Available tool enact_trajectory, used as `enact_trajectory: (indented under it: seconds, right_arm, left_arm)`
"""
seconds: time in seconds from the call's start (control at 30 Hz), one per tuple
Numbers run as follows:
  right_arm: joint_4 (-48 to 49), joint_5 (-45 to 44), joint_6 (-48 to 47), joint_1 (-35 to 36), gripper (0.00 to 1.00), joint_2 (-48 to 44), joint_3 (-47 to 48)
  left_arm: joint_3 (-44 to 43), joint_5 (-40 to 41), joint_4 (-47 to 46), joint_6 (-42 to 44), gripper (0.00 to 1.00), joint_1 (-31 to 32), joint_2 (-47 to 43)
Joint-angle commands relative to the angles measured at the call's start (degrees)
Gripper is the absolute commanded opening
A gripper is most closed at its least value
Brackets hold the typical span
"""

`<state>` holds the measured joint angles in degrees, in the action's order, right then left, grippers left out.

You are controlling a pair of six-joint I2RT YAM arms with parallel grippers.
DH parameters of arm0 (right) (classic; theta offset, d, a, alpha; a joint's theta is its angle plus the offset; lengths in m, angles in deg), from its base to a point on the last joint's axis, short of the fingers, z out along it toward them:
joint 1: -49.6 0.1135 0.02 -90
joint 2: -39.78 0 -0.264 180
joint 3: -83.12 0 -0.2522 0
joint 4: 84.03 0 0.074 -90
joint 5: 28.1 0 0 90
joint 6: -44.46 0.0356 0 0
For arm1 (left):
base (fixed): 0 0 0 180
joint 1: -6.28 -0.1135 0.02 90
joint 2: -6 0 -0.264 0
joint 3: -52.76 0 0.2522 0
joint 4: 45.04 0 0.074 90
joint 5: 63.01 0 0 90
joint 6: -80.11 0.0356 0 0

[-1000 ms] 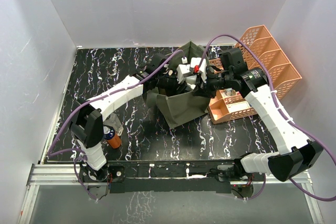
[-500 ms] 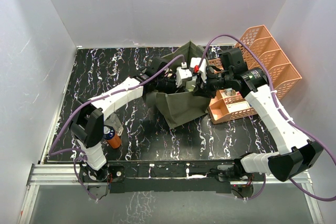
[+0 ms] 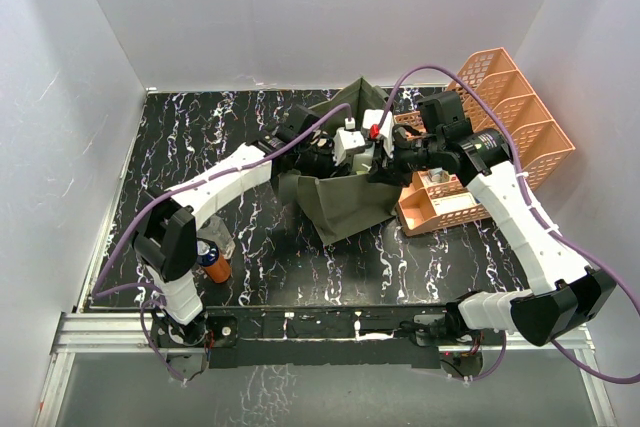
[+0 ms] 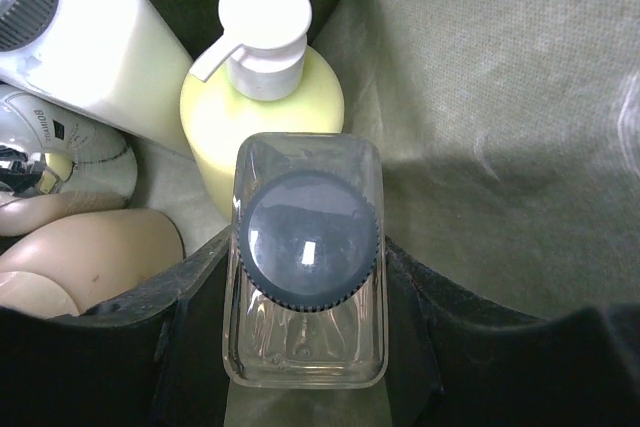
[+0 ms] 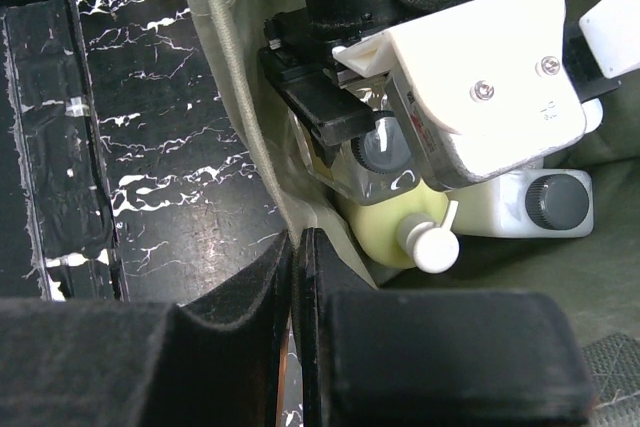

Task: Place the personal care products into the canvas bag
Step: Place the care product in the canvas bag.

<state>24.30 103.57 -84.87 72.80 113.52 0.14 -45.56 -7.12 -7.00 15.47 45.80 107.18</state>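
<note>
The olive canvas bag [image 3: 345, 202] stands mid-table with its mouth held wide. My left gripper [image 4: 305, 259] is inside it, shut on a clear bottle [image 4: 305, 337] with a black cap. Below that bottle, inside the bag, lie a pale yellow pump bottle [image 4: 285, 107], a white bottle [image 4: 90, 42] and a tan bottle [image 4: 95, 257]. My right gripper [image 5: 297, 247] is shut on the bag's rim [image 5: 225, 67], pinching the fabric wall. An orange bottle [image 3: 216, 265] and a clear one [image 3: 222, 240] stand on the table by the left arm's base.
An orange plastic lattice organizer [image 3: 505, 112] stands at the right, close to the bag, with a low orange tray [image 3: 440, 209] in front of it holding small items. White walls enclose the black marbled table [image 3: 200, 137].
The left gripper with the clear bottle has shifted slightly within the bag's mouth. The right gripper has kept its pinch on the rim.
</note>
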Motion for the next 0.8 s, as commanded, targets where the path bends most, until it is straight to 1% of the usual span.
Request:
enact_trajectory:
  seconds: [0.0,0.1,0.27,0.77]
  right_arm:
    - [2.3,2.5,0.0,0.3,0.09,-1.7,4.3]
    - [2.5,2.4,0.1,0.3,0.09,-2.0,3.9]
    - [2.6,2.0,0.0,0.3,0.09,-2.1,3.4]
    - [2.5,2.4,-0.1,0.3,0.09,-2.4,2.6]
  left_arm:
    - [-1.7,-2.4,7.2,-1.9,0.33,0.1,-1.3]
    - [-1.3,-2.5,6.6,-1.7,0.42,0.1,-2.0]
    - [-3.2,-3.4,8.9,-1.7,0.47,0.1,-1.1]
    - [-7.2,-3.3,11.3,-0.9,0.78,0.0,-3.9]
